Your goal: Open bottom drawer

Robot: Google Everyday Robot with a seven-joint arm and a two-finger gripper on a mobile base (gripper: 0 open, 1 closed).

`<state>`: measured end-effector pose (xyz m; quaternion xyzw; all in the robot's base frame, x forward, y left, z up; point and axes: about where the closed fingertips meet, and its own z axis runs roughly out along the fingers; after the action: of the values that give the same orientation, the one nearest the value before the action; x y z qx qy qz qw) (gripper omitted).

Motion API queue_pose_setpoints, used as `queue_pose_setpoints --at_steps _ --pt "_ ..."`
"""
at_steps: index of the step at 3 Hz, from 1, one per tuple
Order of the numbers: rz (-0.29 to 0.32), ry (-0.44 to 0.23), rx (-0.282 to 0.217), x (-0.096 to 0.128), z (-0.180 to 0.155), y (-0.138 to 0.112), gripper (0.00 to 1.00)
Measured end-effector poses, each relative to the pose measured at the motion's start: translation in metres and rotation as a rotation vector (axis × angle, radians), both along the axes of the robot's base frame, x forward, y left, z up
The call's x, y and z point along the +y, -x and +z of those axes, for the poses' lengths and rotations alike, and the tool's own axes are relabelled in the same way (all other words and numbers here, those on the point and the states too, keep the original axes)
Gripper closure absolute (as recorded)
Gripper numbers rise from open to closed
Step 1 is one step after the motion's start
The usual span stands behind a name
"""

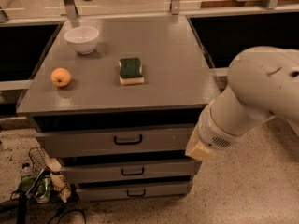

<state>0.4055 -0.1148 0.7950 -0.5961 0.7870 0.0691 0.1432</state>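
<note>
- Floor, far left: a clutter of small items [39, 183] beside the cabinet's base — too jumbled to count.
- Grey tabletop [168, 55]: one orange [60, 76], one white bowl [81, 38] behind it, one green-and-yellow sponge [131, 71] near the middle, all apart.
- Below: three grey drawers, each with one black handle. The bottom drawer [103, 192] is the lowest and slimmest, just above the floor.
- Right: one white arm [254, 101] covers the cabinet's right corner. The gripper [200, 149] hangs beside the top drawer's right end, above the middle drawer — spread or closed, I cannot tell.
</note>
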Motion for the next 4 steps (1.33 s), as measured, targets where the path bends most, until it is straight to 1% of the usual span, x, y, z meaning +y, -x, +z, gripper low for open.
queue_pose_setpoints --at_steps 1,2,3,4 --pt "0.017 0.032 0.042 0.004 -0.037 0.012 1.0" --pt "0.051 0.073 0.116 0.003 -0.083 0.025 1.0" --pt "0.051 0.073 0.116 0.003 -0.083 0.025 1.0" --pt "0.003 0.013 0.125 0.006 -0.096 0.032 1.0"
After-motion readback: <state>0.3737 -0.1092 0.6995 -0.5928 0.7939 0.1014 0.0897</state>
